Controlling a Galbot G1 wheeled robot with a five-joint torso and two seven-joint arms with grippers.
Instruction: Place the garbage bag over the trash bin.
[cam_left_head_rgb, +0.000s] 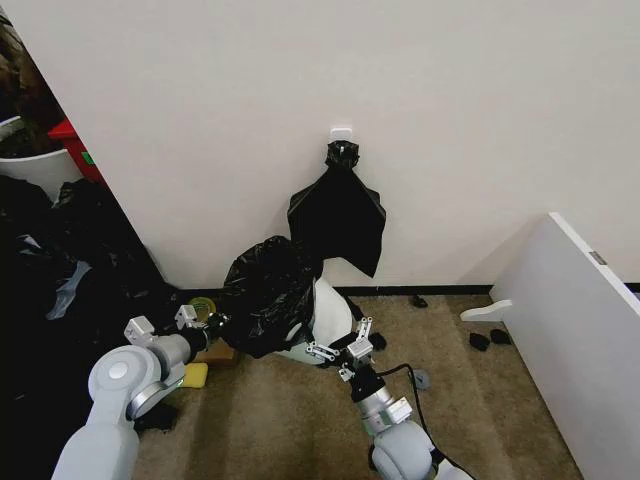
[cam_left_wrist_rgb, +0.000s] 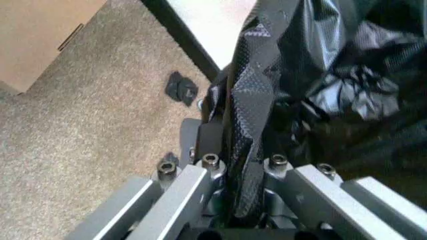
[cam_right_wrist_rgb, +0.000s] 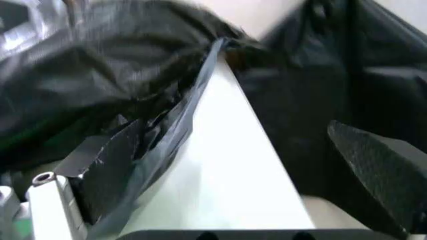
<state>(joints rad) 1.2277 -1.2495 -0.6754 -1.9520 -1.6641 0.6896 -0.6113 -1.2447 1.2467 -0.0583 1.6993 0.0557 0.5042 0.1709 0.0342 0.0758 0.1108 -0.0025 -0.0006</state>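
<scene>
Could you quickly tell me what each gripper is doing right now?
Left gripper: shut on the garbage bag, at the trash bin's left side.
Right gripper: open, fingers straddling the bin's rim by the bag's edge.

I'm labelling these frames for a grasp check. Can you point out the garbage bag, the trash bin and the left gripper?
garbage bag (cam_left_head_rgb: 268, 295): head view, wrinkled black plastic bunched over the bin's top.
trash bin (cam_left_head_rgb: 335, 312): head view, bare cream-white side wall.
left gripper (cam_left_head_rgb: 208, 322): head view, fingertips at the bag's edge.
</scene>
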